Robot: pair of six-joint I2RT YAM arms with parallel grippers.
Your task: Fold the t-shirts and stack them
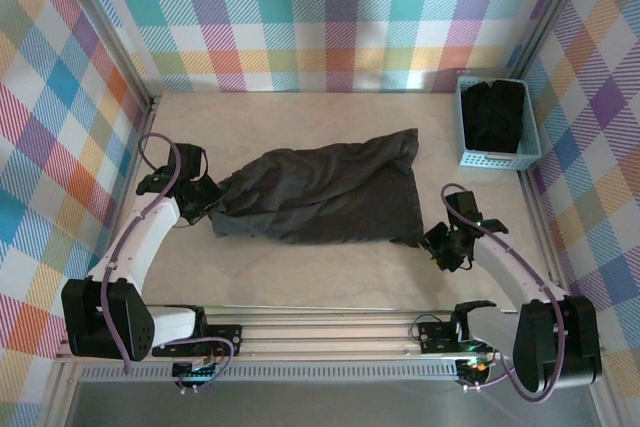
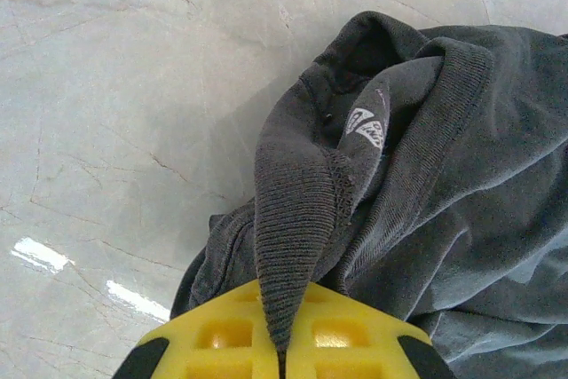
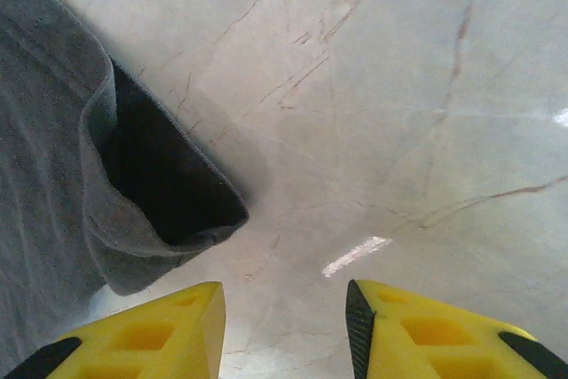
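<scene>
A dark charcoal t-shirt (image 1: 320, 197) lies spread and wrinkled across the middle of the table. My left gripper (image 1: 205, 197) sits at the shirt's left end, shut on the ribbed collar (image 2: 288, 246), which runs down between the yellow fingers (image 2: 222, 335). The collar's white label (image 2: 366, 123) shows just beyond. My right gripper (image 1: 445, 245) hovers off the shirt's near right corner, open, with bare table between its yellow fingers (image 3: 160, 335). That corner (image 3: 151, 193) lies folded over, just left of the jaws and apart from them. More dark t-shirts (image 1: 497, 117) sit in the basket.
A light blue mesh basket (image 1: 470, 152) stands at the back right, against the plaid wall. Plaid walls close in the table on three sides. The arm bases and a metal rail (image 1: 320, 332) run along the near edge.
</scene>
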